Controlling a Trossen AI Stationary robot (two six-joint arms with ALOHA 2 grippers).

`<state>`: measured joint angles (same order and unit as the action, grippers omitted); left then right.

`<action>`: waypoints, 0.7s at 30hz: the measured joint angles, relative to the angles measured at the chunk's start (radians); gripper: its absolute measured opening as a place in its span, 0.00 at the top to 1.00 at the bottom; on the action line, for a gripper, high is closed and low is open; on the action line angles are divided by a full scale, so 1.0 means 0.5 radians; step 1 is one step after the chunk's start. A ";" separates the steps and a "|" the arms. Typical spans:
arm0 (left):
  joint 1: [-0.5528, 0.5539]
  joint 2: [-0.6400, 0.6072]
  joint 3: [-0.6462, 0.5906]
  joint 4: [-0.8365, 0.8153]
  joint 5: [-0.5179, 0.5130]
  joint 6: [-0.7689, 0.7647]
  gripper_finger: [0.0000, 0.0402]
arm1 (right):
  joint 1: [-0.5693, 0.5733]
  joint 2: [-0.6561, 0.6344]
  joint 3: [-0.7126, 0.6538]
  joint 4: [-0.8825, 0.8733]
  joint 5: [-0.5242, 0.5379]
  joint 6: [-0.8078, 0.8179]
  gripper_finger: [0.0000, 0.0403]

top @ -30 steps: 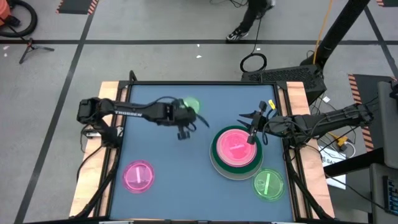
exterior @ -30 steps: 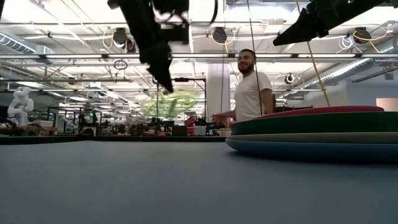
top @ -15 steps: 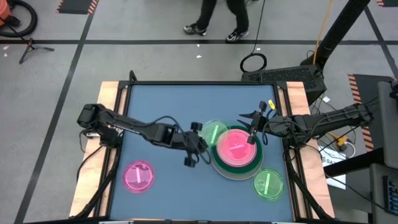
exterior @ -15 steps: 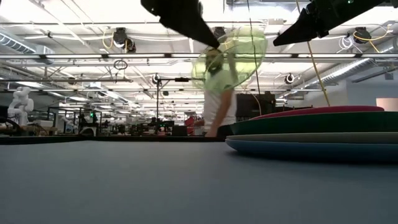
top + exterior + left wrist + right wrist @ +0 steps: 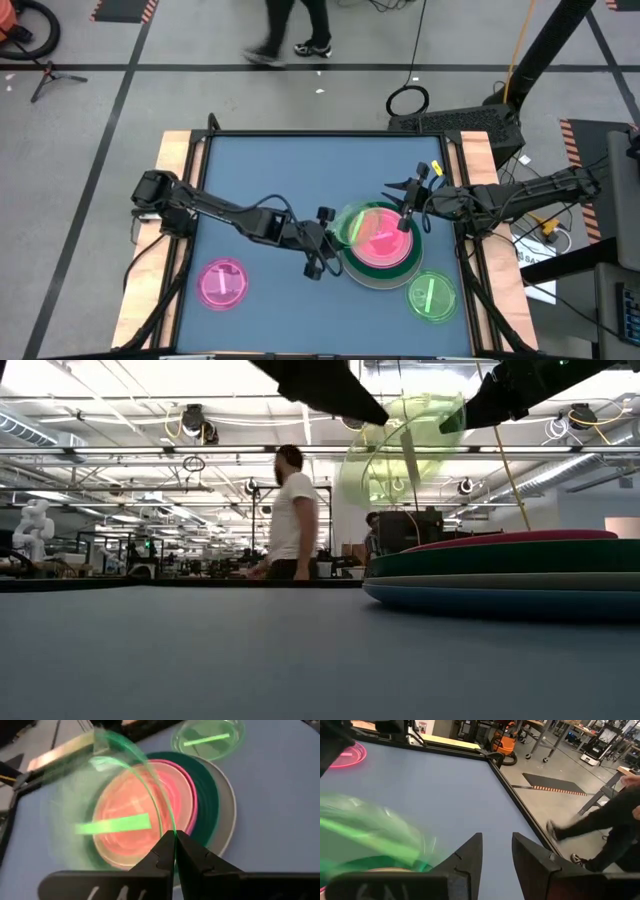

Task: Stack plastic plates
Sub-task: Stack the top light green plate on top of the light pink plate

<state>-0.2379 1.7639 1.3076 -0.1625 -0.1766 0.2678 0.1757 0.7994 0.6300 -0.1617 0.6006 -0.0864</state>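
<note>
I see the left gripper [image 5: 322,240] pinching the small green plate [image 5: 349,224] over the stack's [image 5: 385,270] left edge. Right gripper [image 5: 400,205] hovers open above the far edge. Table's [image 5: 260,170] far-left half open.

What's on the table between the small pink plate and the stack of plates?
Nothing rests there: in the high view, bare blue tabletop separates the small pink plate from the stack; the left gripper hangs above it.

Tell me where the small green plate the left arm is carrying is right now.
In the high view, the small green plate is held by its rim in the left gripper, tilted in the air over the left edge of the plate stack.
</note>
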 joint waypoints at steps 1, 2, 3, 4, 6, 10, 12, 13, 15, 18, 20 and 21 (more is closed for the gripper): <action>0.000 0.014 -0.001 0.018 0.008 0.000 0.96 | 0.000 0.000 0.000 0.001 0.000 0.000 0.76; 0.000 0.035 0.001 0.070 0.024 0.000 0.96 | 0.000 0.000 0.000 0.002 0.000 0.000 0.76; 0.000 0.051 0.006 0.099 0.034 0.000 0.96 | 0.000 0.000 0.000 0.002 0.000 -0.001 0.76; 0.000 0.055 0.004 0.087 0.037 0.000 0.96 | 0.000 0.000 0.000 0.009 0.000 -0.002 0.76; 0.000 0.084 -0.001 0.118 0.041 -0.001 0.96 | 0.000 -0.001 0.000 0.023 0.001 -0.006 0.76; 0.002 0.130 -0.001 0.163 0.054 -0.015 0.96 | 0.000 0.000 0.000 0.034 0.000 -0.008 0.76; 0.007 0.157 0.005 0.228 0.069 -0.019 0.96 | 0.000 0.000 0.000 0.032 0.000 -0.009 0.76; 0.008 0.159 -0.001 0.212 0.087 -0.020 0.96 | 0.000 0.000 0.000 0.032 0.000 -0.009 0.76; 0.009 0.173 0.000 0.261 0.127 -0.022 0.96 | 0.000 0.000 0.000 0.032 0.000 -0.009 0.76; 0.017 0.193 0.001 0.281 0.143 -0.022 0.96 | 0.000 0.000 0.000 0.032 0.000 -0.009 0.76; 0.019 0.197 0.001 0.301 0.180 -0.022 0.96 | 0.000 0.000 0.000 0.032 0.000 -0.009 0.76; 0.022 0.203 0.001 0.317 0.188 -0.022 0.96 | 0.000 0.000 0.000 0.032 0.000 -0.009 0.76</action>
<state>-0.2266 1.8653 1.3081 -0.0041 -0.0825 0.2567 0.1757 0.7994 0.6300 -0.1459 0.6006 -0.0910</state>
